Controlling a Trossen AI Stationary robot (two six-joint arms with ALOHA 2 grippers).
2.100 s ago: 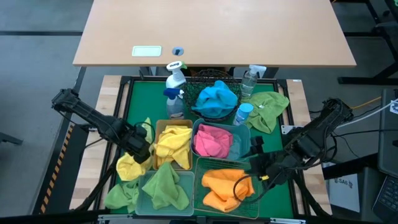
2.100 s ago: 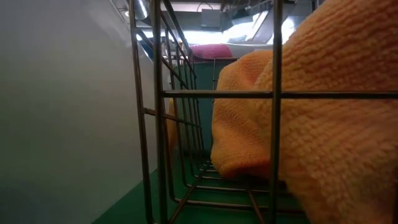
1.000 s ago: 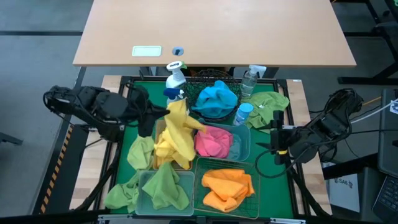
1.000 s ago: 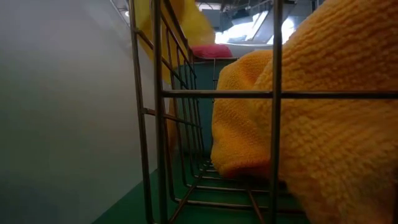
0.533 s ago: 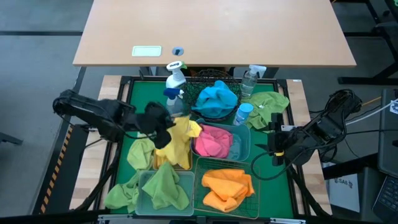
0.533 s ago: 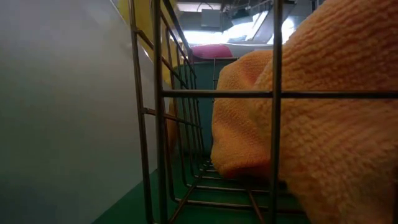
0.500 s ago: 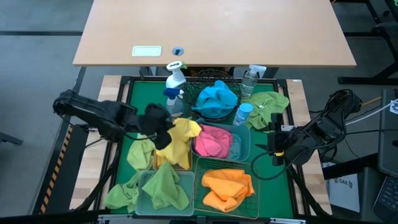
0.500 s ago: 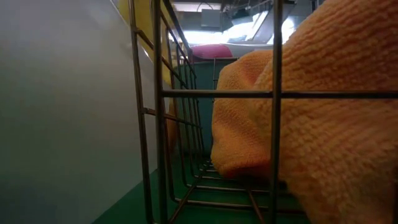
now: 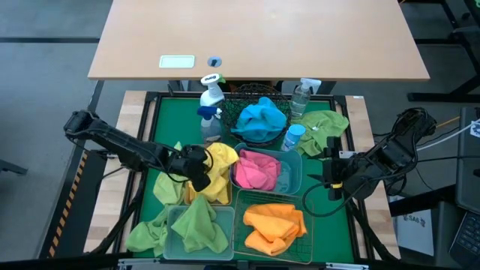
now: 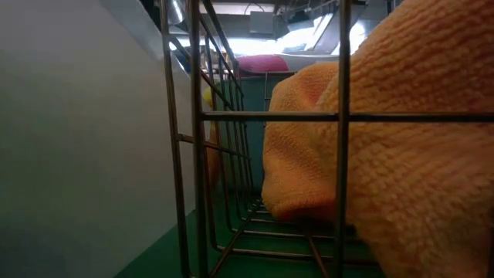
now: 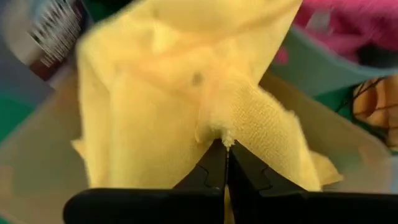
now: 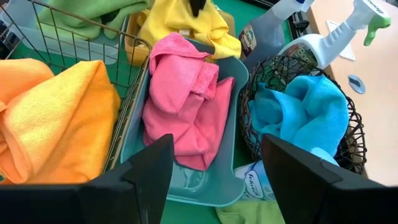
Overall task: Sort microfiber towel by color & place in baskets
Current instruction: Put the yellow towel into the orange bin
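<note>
My left gripper [image 9: 196, 166] is shut on a yellow towel [image 9: 215, 166] over the amber bin [image 9: 196, 150]; its fingertips [image 11: 224, 148] meet in the cloth. More yellow cloth lies in that bin. My right gripper [image 9: 330, 180] hangs open at the table's right, above the mat, and in its wrist view the gripper [image 12: 217, 163] holds nothing. A pink towel [image 12: 186, 99] fills the teal bin [image 12: 233, 99], a blue one [image 9: 261, 118] the black mesh basket, an orange one [image 10: 401, 147] the green wire basket [image 10: 197, 116], and a green one [image 9: 199, 225] the pale-green bin. My left gripper pinches a gathered ridge of the yellow towel [image 11: 217, 127] between its two fingers. The fingers come slanting down from the table's left. The cloth spreads away from the tips and its lower part lies slack in the amber bin [image 11: 348, 149].
Loose towels lie on the green mat: a green one [image 9: 324, 129] at the far right, a yellow-green one [image 9: 168, 185] and a green one [image 9: 146, 235] left of the bins. Spray bottles [image 9: 211, 97] [image 9: 300, 94] stand along the far edge.
My left gripper has moved from the left of the bins to over the amber bin, still shut on the yellow towel. The towel, which hung long below the fingers, has now bunched up in the bin.
</note>
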